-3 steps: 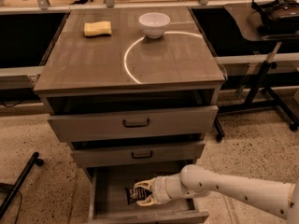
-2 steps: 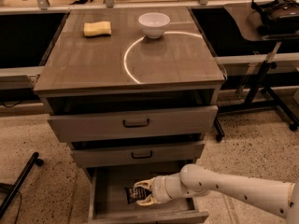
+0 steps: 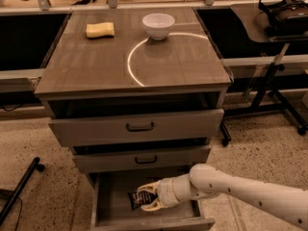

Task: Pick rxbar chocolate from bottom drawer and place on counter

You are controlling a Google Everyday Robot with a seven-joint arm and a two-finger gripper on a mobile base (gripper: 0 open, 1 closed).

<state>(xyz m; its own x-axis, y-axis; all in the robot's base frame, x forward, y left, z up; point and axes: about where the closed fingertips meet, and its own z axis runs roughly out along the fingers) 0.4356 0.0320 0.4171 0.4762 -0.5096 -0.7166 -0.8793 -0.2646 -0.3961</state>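
The bottom drawer (image 3: 108, 208) is pulled open below two shallower drawers with black handles. My gripper (image 3: 146, 199) reaches into it from the right, its pale fingers (image 3: 150, 185) closed around the rxbar chocolate (image 3: 138, 199), a small black wrapper with pale lettering. The bar sits low inside the drawer, near its middle. The counter (image 3: 96, 61) above is grey-brown and glossy with a thin white arc on it.
A yellow sponge (image 3: 100, 30) and a white bowl (image 3: 158, 25) stand at the back of the counter. A black stand with a headset (image 3: 284, 13) is at the right. A black bar (image 3: 19, 189) lies on the floor at the left.
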